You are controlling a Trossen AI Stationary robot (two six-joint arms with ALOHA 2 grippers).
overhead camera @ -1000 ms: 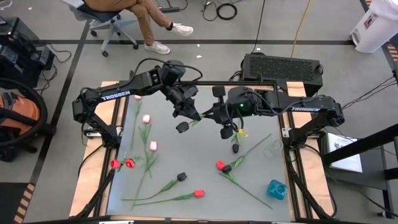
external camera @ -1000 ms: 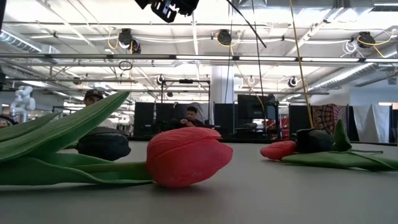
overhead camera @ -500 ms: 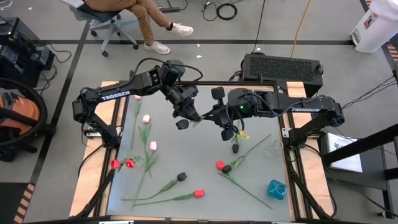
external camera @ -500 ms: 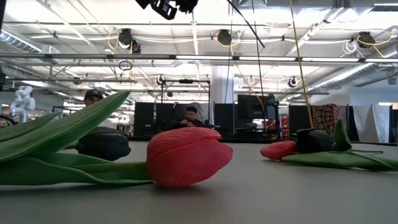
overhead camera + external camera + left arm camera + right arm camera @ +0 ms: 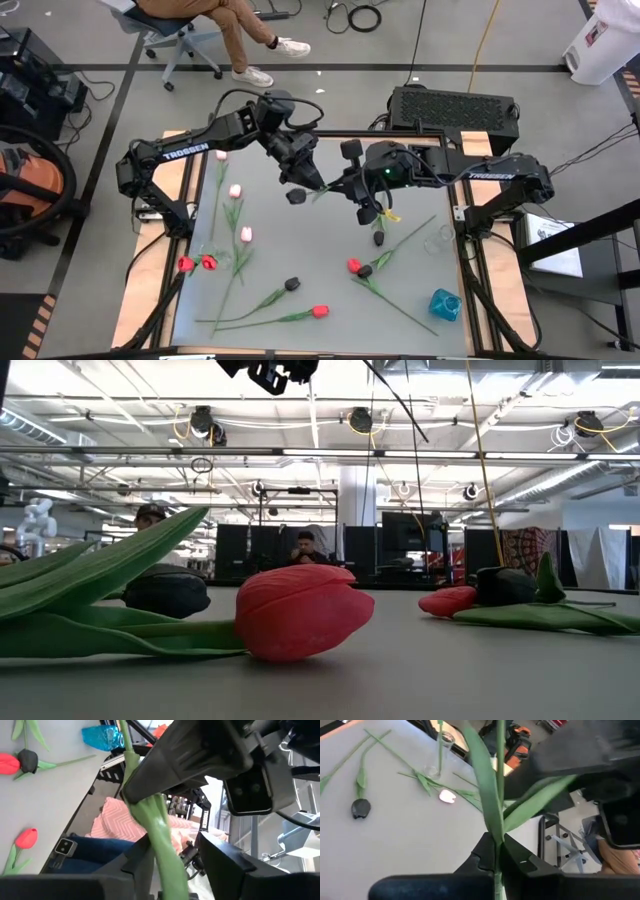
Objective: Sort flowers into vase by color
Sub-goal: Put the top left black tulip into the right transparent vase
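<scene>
A black-headed tulip (image 5: 294, 197) hangs above the table's far middle, its green stem (image 5: 162, 840) running toward my right gripper (image 5: 352, 190), which is shut on it. My left gripper (image 5: 303, 178) is open, with a finger on either side of the same stem close to the head. Other flowers lie flat on the table: pink heads (image 5: 245, 234) at the left, red ones (image 5: 186, 263) at the near left, and a red (image 5: 320, 311) and a black one (image 5: 292, 284) at the front. A blue vase (image 5: 445, 303) stands at the near right. My right gripper pinches the stem (image 5: 498, 851) between its two fingers, just below where the long leaves (image 5: 485, 795) branch off. The flower is lifted clear of the table, its black head pointing toward the table's left. Whether the open fingers of my left gripper touch the stem, I cannot tell.
A clear glass (image 5: 437, 240) stands at the right edge, beside a long stem with a black head (image 5: 379, 238). A red and a black head (image 5: 358, 268) lie together right of centre. In the low view a red tulip (image 5: 300, 610) lies close to the camera. People sit beyond the table.
My left gripper has opened around the stem and drawn slightly toward the far edge. The black head has shifted a little that way too. My right gripper has stayed shut on the stem.
</scene>
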